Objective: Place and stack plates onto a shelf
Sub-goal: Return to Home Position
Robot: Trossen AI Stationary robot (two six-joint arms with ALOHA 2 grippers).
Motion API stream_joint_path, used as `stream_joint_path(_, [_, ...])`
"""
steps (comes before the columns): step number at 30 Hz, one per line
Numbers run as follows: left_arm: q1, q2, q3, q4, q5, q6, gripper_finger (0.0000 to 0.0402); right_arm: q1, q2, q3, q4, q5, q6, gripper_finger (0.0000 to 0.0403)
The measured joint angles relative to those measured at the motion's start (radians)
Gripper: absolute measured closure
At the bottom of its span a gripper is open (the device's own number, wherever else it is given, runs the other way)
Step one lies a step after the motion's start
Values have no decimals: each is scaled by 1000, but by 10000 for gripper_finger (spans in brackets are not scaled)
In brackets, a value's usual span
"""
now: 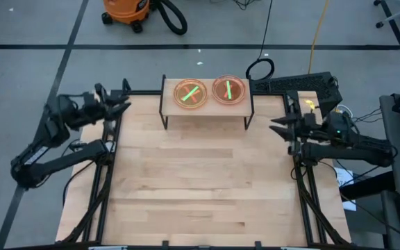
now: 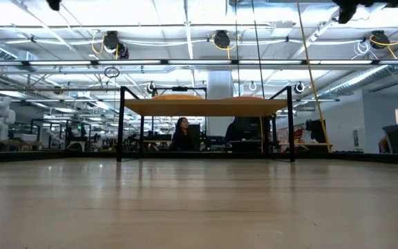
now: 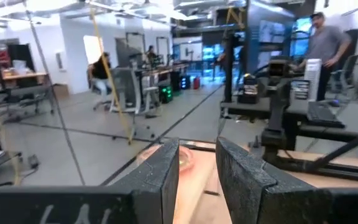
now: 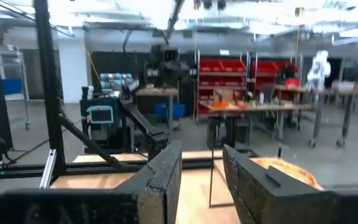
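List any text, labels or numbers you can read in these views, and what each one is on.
No text is readable in any view.
On the left gripper, white marks: blurred and cut off, unreadable.
On the blue screen in the room: too small to read.
On the plates on the shelf: bright streaks only, no lettering.

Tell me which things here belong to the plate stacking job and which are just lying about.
Job:
- shelf
- left plate stack and right plate stack, both on the shelf
- left end effector, open, at the table's left edge
- right end effector, open, at the table's right edge

Lying about:
- orange vacuum, on the floor
- black cable loop, behind the shelf
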State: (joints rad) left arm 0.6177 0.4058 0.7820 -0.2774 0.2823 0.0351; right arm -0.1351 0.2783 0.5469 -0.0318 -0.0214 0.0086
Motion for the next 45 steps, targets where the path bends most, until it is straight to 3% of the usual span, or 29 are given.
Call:
stream_joint_path(8, [-13,-243,-199,7,6,-18,289,0,-271,-86,-7,2,-59,303])
stream_joint_path(16, [-18,-401,-395,120,39,-43,289,-1,-252,-134,2,1,-89,303])
stream_joint_path(20, [-19,-401,-470,173,68,-71,289,-1,-264,-223,48,-1,-82,303])
stream_joint_path(29, [-18,-401,-661,417,131,-84,289,-1,-261,-526,404,31,-91,303])
stream_joint_path(34, [-19,-401,-771,546,151,-98,289,-2,-265,-528,320,100,-100,303])
stream_joint_path(45, [-19,-400,-772,537,155,-90,289,-3,-266,-530,316,101,-103,303])
